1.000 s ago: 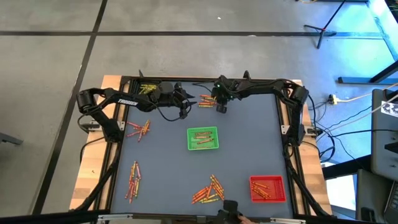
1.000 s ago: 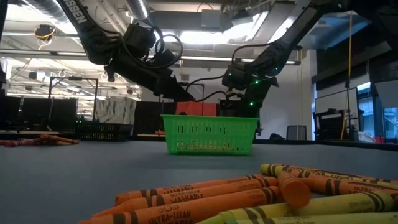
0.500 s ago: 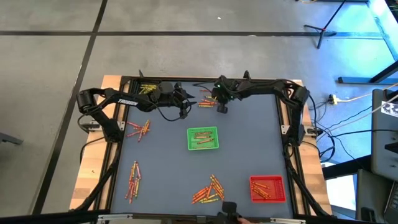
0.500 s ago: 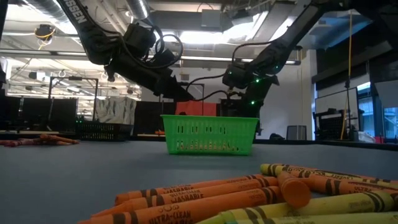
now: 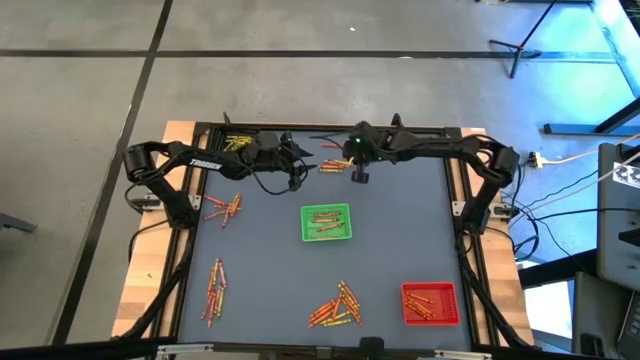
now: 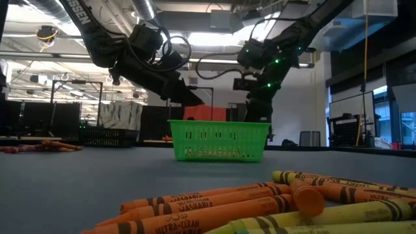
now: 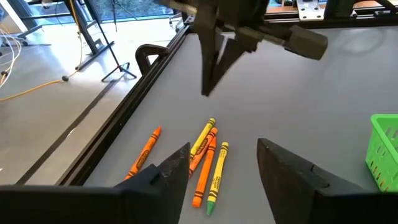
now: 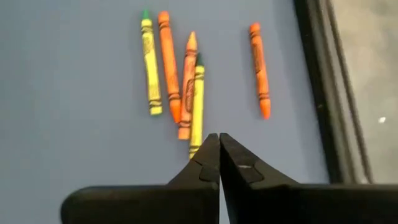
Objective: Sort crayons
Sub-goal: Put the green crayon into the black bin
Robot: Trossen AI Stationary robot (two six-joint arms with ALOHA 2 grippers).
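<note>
Dark grey surface (image 5: 400,230) in a black frame, concrete floor (image 5: 300,90) with dark lines around. Green tray (image 5: 326,222) mid-surface, red tray (image 5: 430,303) at the near right corner, both holding crayons. Five loose crayons (image 8: 180,81) at the far edge: four bunched, one orange apart. More clusters left and near-centre. Right gripper (image 8: 219,163) raised above those five, fingers pressed together, empty. Left gripper (image 7: 221,165) beside them, fingers spread apart, empty.

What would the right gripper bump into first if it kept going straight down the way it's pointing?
Probably the crayons: the right gripper, shut and empty, points down at that little cluster. How high it hangs above them is unclear.
</note>
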